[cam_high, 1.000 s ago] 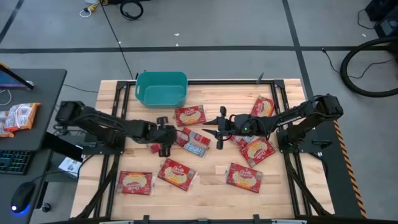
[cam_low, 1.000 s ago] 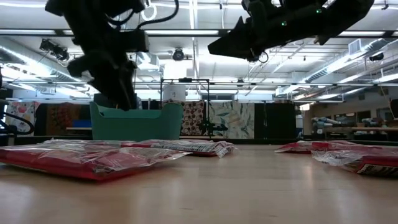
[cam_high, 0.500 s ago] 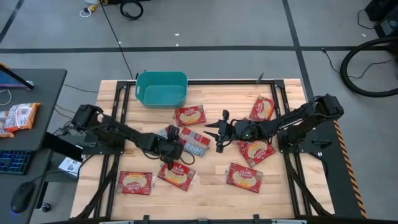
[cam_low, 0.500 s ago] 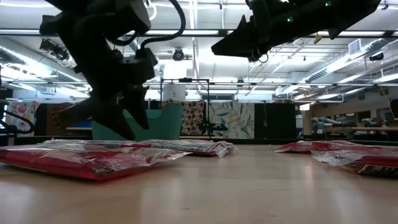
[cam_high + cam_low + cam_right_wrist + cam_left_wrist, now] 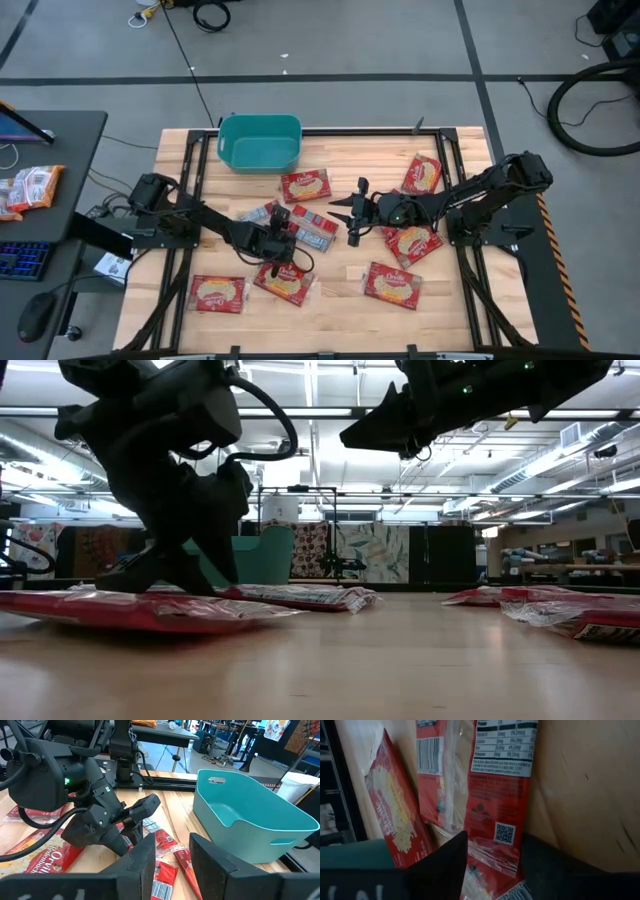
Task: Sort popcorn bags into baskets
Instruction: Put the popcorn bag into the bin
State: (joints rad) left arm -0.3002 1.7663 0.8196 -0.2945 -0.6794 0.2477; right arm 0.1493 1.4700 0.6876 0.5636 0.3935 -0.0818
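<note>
Red popcorn bags lie flat across the table, among them an overlapping pile (image 5: 315, 228) at the middle. My left gripper (image 5: 278, 244) is low over that pile, slanting down, open. In its wrist view the fingers stand on either side of the end of a red bag (image 5: 500, 785) that shows a barcode and a QR code. In the low view the fingers (image 5: 215, 565) reach down to the bags. My right gripper (image 5: 352, 213) hangs open, high above the table's middle, with nothing in it. The teal basket (image 5: 260, 142) stands at the far edge, left of centre. My left gripper has one finger on each side of the red bag's near end (image 5: 492, 852). It comes slanting down from the table's left. The bag lies flat on the pile. Whether the fingers touch it, I cannot tell.
Single bags (image 5: 306, 185) lie at the near left (image 5: 217, 293), near middle (image 5: 285, 281), near right, far right (image 5: 422, 172) and by the basket; at the right, bags overlap. A dark side desk (image 5: 50, 150) with more packets stands left of the table.
My left gripper has come down and toward the table's near edge, from above the pile's left side to just over the bags. Its wrist rolled on the way. The bags and my right gripper have kept still.
</note>
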